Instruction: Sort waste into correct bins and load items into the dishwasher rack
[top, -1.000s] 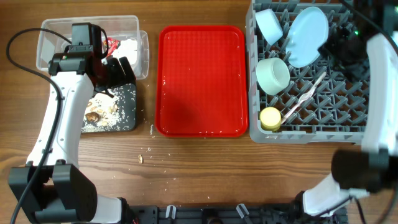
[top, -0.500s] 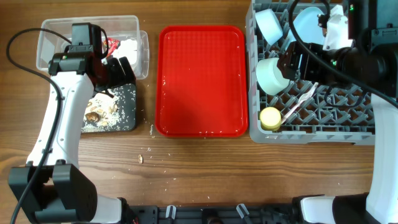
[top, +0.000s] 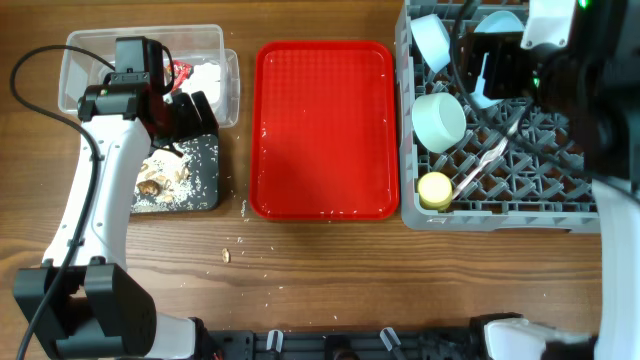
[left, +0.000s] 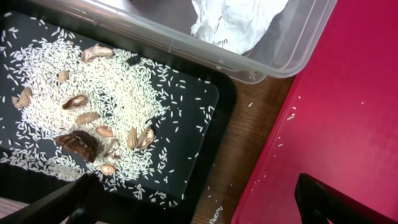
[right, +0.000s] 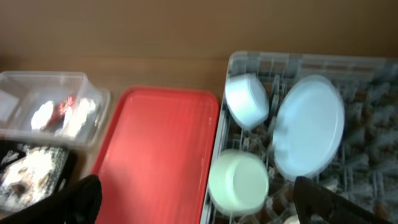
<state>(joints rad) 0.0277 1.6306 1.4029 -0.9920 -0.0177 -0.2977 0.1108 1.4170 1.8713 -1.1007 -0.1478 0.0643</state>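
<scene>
Left gripper (left: 199, 208) spread wide and empty, above shallow black rectangular tray (left: 199, 106) carrying brownish food scraps (left: 78, 142) and white rice (left: 93, 81), beside clear plastic rectangular tub (left: 292, 53) containing crumpled white napkin wad (left: 233, 22). Right gripper (right: 199, 205) likewise wide and empty, raised over large grey plastic grid crate (top: 500, 205) loaded with pale blue round plate (right: 309, 127), two pale blue bowls (right: 247, 99) and small yellow cup (top: 434, 189).

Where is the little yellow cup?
Find the big grey rack on the right of the table. Look in its near corner beside the red tray. The cup is the only yellow thing there, smaller than the pale bowl behind it.
</scene>
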